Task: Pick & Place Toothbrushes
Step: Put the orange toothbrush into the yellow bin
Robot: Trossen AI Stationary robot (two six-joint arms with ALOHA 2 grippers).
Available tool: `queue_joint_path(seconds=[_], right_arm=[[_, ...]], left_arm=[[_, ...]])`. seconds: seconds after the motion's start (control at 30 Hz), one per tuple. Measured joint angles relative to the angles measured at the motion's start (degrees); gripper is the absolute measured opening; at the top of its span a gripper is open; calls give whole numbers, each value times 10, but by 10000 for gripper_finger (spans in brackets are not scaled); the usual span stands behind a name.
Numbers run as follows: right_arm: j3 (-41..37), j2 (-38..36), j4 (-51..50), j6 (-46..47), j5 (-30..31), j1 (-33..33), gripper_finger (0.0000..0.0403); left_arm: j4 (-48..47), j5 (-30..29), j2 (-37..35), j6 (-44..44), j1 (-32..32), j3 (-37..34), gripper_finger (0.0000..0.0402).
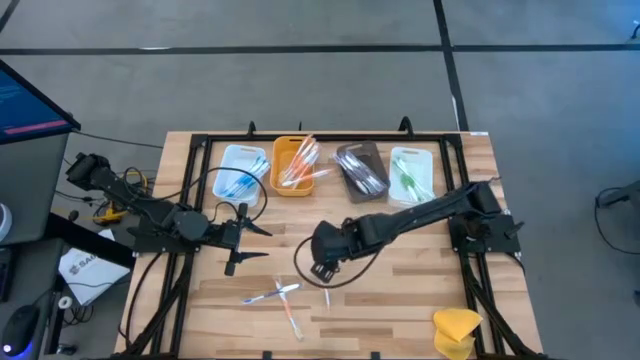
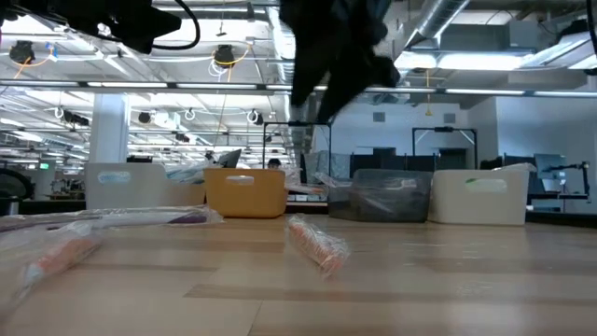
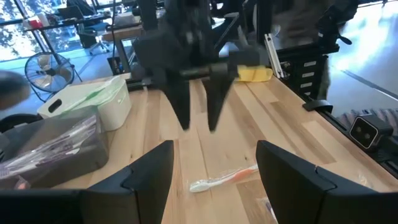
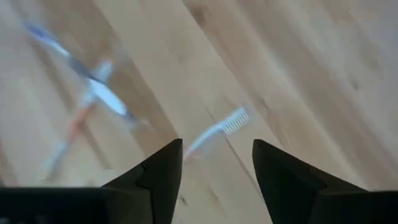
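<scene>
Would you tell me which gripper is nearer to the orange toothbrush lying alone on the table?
Right. The right gripper hangs open just above the orange toothbrush, which shows between its fingers in its wrist view. The left gripper waits open farther off, near the trays.

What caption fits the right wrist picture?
Open right gripper hangs over a white-bristled toothbrush on the wooden table, two crossed toothbrushes nearby.

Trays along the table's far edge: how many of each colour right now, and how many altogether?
White trays: 2
Orange tray: 1
Dark brown tray: 1
Total: 4 trays
</scene>
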Motion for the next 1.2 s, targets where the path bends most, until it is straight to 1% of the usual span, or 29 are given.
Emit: queue_joint_path(seconds=[0.07,0.17,0.27,0.37,0.63,0.83,1.1,1.2], right_arm=[[-1,22,-6,17,-4,0,192],[-2,59,6,41,-28,-6,196],[1,86,16,67,-75,-16,196],[15,120,14,54,-112,-25,190],[64,180,7,23,-157,-36,159],[68,182,-2,13,-161,-36,133],[68,182,-42,-5,-129,-37,89],[68,182,-55,-13,-112,-39,66]], left_arm=[[0,0,0,0,0,0,222],[0,0,0,0,0,0,222],[0,0,0,0,0,0,222],[0,0,0,0,0,0,222],[0,0,0,0,0,0,222],[-1,0,0,0,0,0,222],[0,0,0,0,0,0,222],[0,0,0,0,0,0,222]])
